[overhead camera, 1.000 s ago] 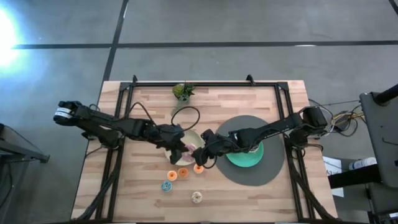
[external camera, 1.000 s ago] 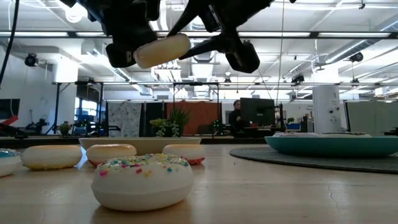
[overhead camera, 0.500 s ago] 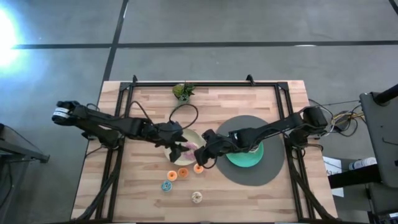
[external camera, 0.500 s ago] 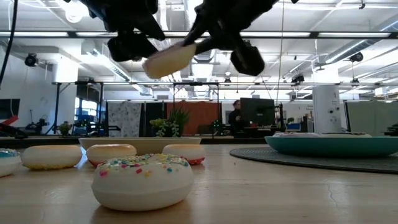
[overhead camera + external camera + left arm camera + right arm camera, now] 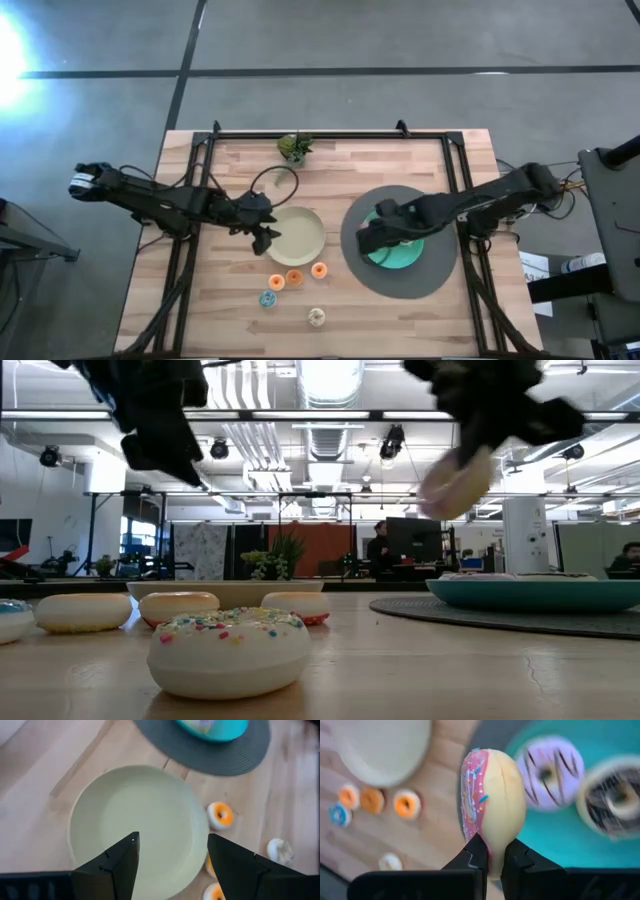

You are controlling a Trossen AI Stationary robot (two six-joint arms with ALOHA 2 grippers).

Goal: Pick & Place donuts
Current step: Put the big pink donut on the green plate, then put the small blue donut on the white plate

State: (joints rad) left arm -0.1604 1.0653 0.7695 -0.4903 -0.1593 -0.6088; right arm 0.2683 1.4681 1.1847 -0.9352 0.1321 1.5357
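Observation:
A pink-iced donut [image 5: 492,800] with a pale underside hangs in the air, and my right gripper [image 5: 492,851] is shut on it. It is above the left part of the teal plate [image 5: 398,252], which holds a purple-iced donut [image 5: 551,767] and a chocolate donut [image 5: 615,800]. My left gripper [image 5: 266,235] stands open at the left rim of the beige plate [image 5: 300,238], holding nothing. Several mini donuts lie flat on the wood near the front: three orange [image 5: 295,277], one blue [image 5: 267,298] and one cream [image 5: 316,317]. My right gripper pinches the pink donut at its rim [image 5: 492,842] between the two fingers, one on the iced face and one on the plain underside. The donut stands on edge, reaching out beyond the fingertips. It is lifted clear [image 5: 457,482] above the teal plate.
A round dark mat [image 5: 440,280] lies under the teal plate. A small potted plant [image 5: 294,147] stands near the far edge. A black frame [image 5: 330,133] runs along the table's far and side edges. Bare wood lies at the near right and near left.
The pink donut has passed from my left gripper to my right one. My right gripper shut on it, my left gripper opened and let go. My right gripper then carried it toward the table's right, over the teal plate. My left gripper drew back toward the left.

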